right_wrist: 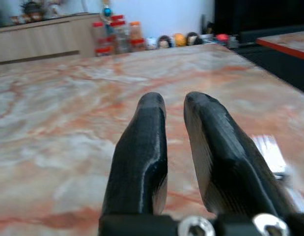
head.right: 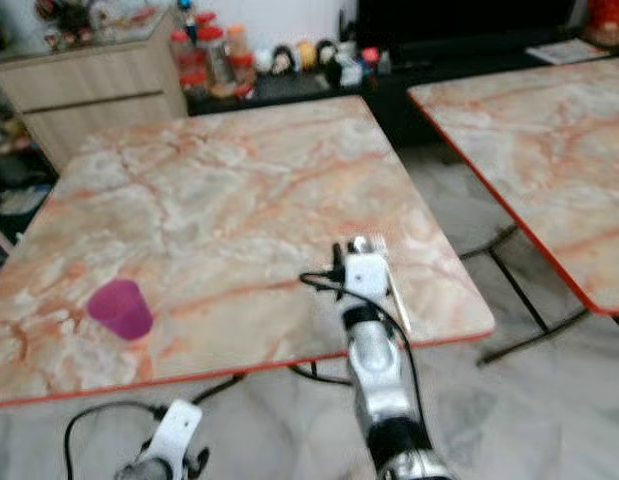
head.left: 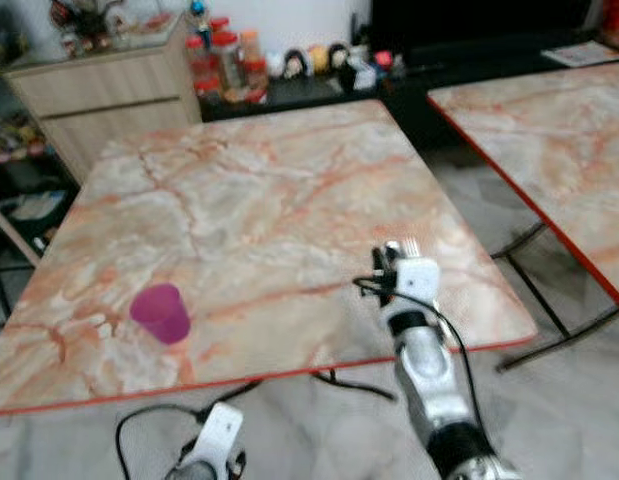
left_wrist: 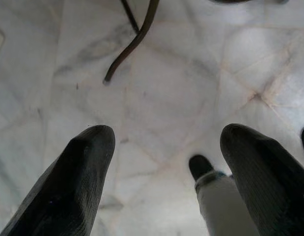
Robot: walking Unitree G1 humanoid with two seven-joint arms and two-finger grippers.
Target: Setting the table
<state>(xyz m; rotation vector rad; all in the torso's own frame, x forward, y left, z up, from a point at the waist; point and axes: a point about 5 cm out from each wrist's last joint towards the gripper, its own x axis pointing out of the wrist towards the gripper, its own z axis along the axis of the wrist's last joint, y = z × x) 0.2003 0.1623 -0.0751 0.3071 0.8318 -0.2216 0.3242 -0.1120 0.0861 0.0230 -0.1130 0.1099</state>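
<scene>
Head views first: the marble-pattern bench (head.left: 259, 200) has a purple cup (head.left: 161, 313) on its near left, and a fork (head.right: 391, 283) lying near the near right edge, tines pointing far; the right hand (head.left: 392, 258) sits over the bench just left of that fork, while the left hand (head.left: 211, 452) hangs low below the near edge, idle; a second bench (head.left: 549, 130) stands off to the right, a wooden cabinet (head.left: 109, 85) and some jars (head.left: 224, 55) at the far side.

Left wrist view: fingers (left_wrist: 73, 182) wide apart, just pale floor tiles (left_wrist: 166, 93) and a bench leg (left_wrist: 137, 37) below.

Right wrist view: fingers (right_wrist: 142, 147) close together with a thin gap, nothing between them; the fork's tines show right beside the hand, flat on the bench.

My read: the fork looks just set down, so I'd back the hand straight up and away; any sideways drift would pass over the fork; the cup sits well apart, so the place setting probably still needs grouping.
</scene>
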